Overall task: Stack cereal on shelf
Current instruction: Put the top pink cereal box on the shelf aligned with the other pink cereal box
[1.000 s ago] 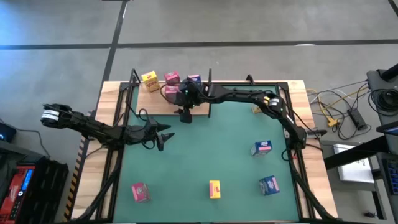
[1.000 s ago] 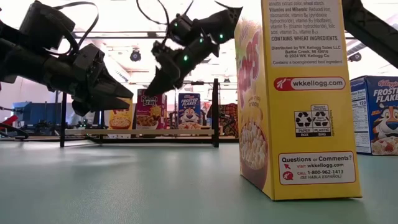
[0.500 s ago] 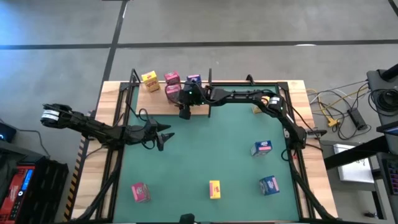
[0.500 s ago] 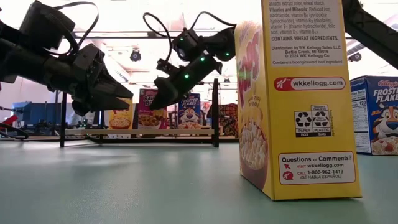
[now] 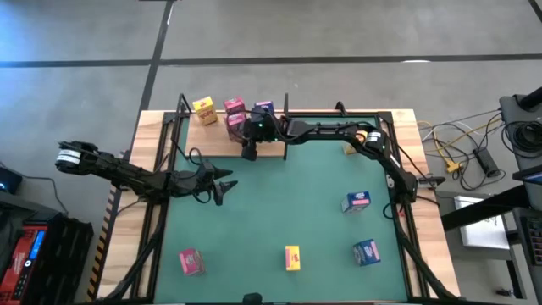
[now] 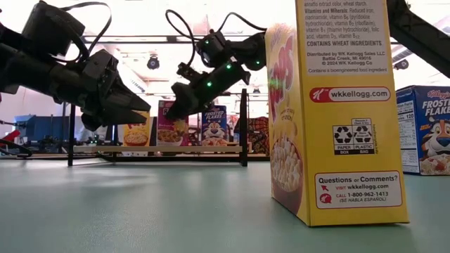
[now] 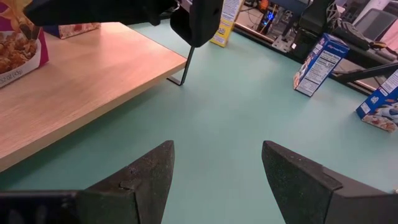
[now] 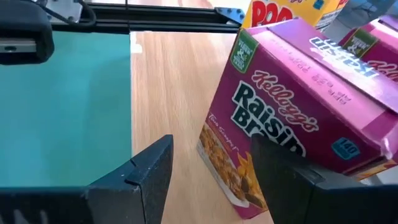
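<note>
- right gripper (image 5: 251,152) hovering over the shelf (image 5: 271,149) front edge, fingers parted, holding nothing.
- pink raisin bran box (image 8: 292,106) standing on the shelf just ahead of those fingers, tilted, long axis leaning across the approach.
- left gripper (image 5: 222,187) waiting over the green mat (image 5: 279,203), parted, empty, farther from the shelf.

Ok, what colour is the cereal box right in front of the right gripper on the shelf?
Magenta pink, a Raisin Bran box; the right wrist view shows it best.

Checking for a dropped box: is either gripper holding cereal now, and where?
Nothing is held. The left gripper and right gripper are both open; the Raisin Bran box stands free on the shelf.
</note>
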`<action>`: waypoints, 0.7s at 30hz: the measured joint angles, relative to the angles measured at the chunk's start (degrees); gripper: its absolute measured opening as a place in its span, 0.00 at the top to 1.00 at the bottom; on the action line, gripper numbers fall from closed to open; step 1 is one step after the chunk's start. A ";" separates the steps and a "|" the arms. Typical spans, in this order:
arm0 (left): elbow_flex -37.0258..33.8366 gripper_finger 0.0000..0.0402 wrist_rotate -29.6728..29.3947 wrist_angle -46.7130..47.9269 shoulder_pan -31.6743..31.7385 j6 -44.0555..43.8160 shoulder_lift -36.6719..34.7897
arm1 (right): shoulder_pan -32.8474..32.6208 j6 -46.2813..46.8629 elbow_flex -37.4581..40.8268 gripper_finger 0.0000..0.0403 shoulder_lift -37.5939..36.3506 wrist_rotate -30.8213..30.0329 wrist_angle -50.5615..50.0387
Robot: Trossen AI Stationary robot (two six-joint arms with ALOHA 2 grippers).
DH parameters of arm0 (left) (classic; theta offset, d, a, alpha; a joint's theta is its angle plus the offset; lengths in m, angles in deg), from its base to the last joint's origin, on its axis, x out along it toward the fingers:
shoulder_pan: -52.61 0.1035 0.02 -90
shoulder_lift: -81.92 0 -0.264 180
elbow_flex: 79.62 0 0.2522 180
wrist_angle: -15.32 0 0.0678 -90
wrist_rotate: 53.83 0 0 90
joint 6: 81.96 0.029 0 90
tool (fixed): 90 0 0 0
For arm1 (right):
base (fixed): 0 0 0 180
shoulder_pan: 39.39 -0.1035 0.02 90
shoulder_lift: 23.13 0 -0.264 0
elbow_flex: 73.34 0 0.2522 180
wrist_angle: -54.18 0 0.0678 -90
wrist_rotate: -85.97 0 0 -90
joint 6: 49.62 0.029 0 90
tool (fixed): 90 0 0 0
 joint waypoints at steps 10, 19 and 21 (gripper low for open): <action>0.00 0.43 0.00 0.00 0.00 0.00 0.00 | -0.62 1.81 0.90 0.50 0.04 1.46 0.09; 0.00 0.43 0.00 0.00 -0.02 0.00 0.00 | -0.86 2.27 1.19 0.50 1.39 1.33 4.20; 0.00 0.43 0.00 0.00 -0.02 0.00 0.00 | -0.86 2.45 1.19 0.50 1.92 0.91 4.47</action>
